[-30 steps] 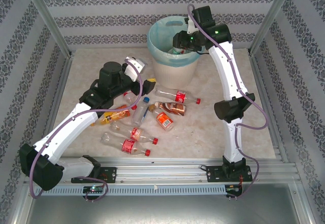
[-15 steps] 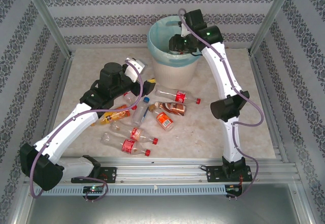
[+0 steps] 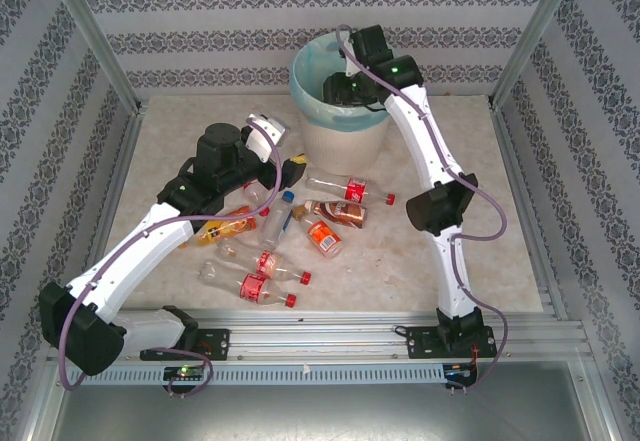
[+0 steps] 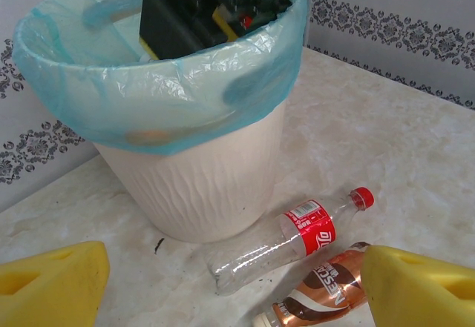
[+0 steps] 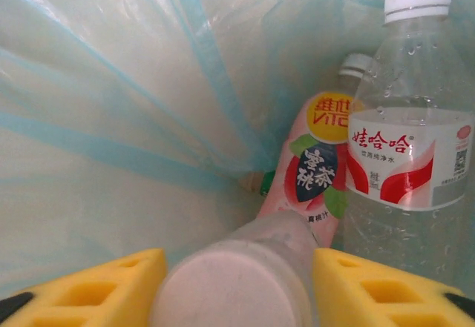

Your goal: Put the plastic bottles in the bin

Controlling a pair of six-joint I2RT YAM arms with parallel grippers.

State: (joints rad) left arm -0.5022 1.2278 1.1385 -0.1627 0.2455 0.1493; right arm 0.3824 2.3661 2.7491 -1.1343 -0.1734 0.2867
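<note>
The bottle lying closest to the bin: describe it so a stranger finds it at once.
Start at the cream bin with the turquoise liner. At its foot lies a clear bottle with red label and red cap. Its neighbour is brown; this one is see-through.

Matt cream plastic, ribbed in shallow wavy grooves, for the bin (image 4: 215,186). Thin, crinkled, glossy turquoise film for its liner (image 4: 171,112). Clear, shiny plastic on the bottles (image 4: 297,234), with slick printed labels. Smooth, faintly polished marble-look table (image 4: 386,119). Matt, spongy-looking yellow finger pads (image 5: 371,290). Brushed metal frame rails (image 3: 102,49).
</note>
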